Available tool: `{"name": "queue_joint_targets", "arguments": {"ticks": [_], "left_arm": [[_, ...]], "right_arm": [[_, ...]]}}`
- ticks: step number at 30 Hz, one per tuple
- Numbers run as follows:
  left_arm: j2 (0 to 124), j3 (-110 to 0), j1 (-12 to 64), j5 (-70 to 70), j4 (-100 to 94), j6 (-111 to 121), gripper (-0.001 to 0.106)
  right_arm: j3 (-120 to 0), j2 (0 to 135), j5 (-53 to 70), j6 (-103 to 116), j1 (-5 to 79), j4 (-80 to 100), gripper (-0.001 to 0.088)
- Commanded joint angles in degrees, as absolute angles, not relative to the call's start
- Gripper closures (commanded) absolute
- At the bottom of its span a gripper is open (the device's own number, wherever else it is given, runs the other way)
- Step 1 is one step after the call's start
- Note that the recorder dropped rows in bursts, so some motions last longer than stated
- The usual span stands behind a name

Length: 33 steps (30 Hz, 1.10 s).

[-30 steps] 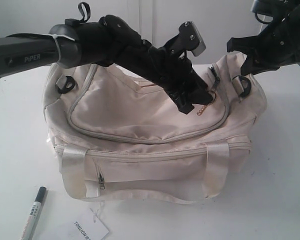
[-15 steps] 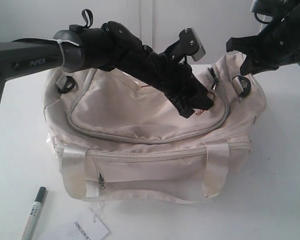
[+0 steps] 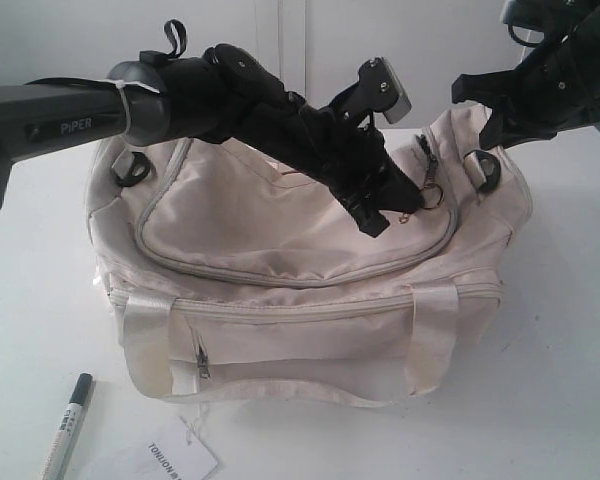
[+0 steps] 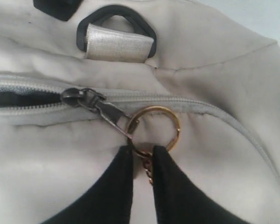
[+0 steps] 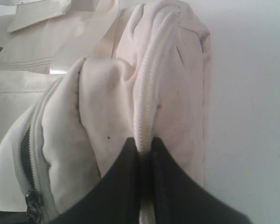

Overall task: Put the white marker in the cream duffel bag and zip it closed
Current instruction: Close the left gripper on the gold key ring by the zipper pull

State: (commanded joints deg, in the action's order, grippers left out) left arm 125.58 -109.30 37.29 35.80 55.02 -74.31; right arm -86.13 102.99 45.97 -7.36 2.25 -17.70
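At the front left corner of the tabletop [image 3: 560,390] lies the slim white marker with a dark cap [image 3: 68,425], beside a white paper tag [image 3: 180,458] and outside the soft cream duffel bag [image 3: 280,320] at mid-table. On top of the bag, the left claw [image 4: 141,148] is closed on the gold ring pull [image 4: 154,128]. The right claw [image 5: 144,142] pinches the zip seam at the bag's end towards the right edge. I'd draw the ring along the teeth, not upward, with that end held taut.

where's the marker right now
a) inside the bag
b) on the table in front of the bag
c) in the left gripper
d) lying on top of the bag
b, the marker lies on the table in front of the bag, next to the paper tag.
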Motion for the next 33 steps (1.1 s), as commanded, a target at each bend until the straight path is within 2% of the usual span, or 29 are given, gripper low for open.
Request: {"name": "queue_joint_targets", "arguments": {"ticks": [4, 30, 31, 33], "left_arm": [[125.6, -109.3, 37.3, 35.6, 55.0, -72.7, 0.098], [120.6, -109.3, 37.3, 35.6, 54.8, -64.7, 0.098], [120.6, -109.3, 37.3, 35.2, 54.2, -62.9, 0.098], [120.6, -109.3, 37.3, 32.5, 52.9, -57.2, 0.089]], "right_arm": [[-86.1, 103.0, 46.0, -7.4, 2.3, -17.7, 0.0868], [-86.1, 103.0, 44.9, -7.4, 2.3, -17.7, 0.0868], [-86.1, 103.0, 44.9, -7.4, 2.3, -17.7, 0.0868], [-86.1, 103.0, 44.9, -7.4, 2.3, -17.7, 0.0868]]}}
